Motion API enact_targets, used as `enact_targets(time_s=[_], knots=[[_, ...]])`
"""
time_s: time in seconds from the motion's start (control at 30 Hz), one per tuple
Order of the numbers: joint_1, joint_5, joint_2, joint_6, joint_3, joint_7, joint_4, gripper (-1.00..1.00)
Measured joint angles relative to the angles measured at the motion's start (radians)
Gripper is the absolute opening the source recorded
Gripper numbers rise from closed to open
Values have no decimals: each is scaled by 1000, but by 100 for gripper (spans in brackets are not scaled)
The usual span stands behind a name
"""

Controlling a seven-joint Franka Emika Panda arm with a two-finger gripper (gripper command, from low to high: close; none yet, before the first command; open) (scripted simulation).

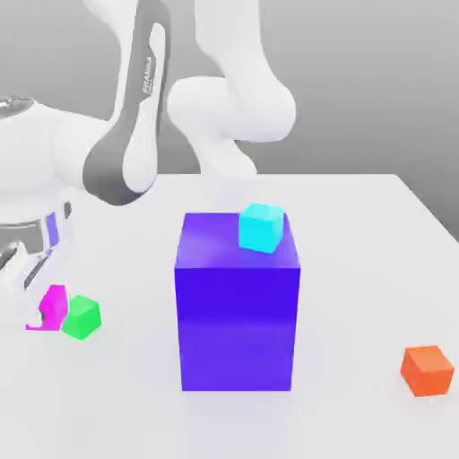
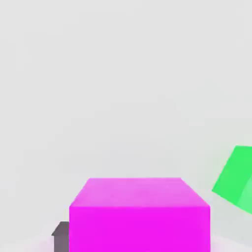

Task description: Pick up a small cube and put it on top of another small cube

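Note:
The small magenta-pink cube (image 1: 51,307) rests on the white table near the exterior view's left edge. It is large and close in the hand view (image 2: 139,214). The small green cube (image 1: 82,316) sits right beside it, on its right in the exterior view, turned at a slight angle (image 2: 237,178). My gripper (image 1: 27,285) is low over the table, right at the magenta cube's left side. The arm's white body hides part of the hand.
A tall blue-violet block (image 1: 238,305) stands mid-table with a cyan cube (image 1: 262,227) on its top back corner. An orange cube (image 1: 427,369) lies at the front right. The table's (image 1: 359,224) far edge runs behind the block.

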Motion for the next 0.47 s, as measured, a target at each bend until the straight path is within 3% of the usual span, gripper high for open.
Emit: enact_targets(time_s=[0.13,0.27,0.37,0.4,0.47], knots=[[-71,-24,-123,18,-35,64,-137,-100],[-69,32,-30,133,-47,34,-160,-100],[-67,131,79,235,-22,-34,-156,-100],[-69,153,101,255,-14,-49,-155,100],[-69,153,101,255,-14,-49,-155,100]])
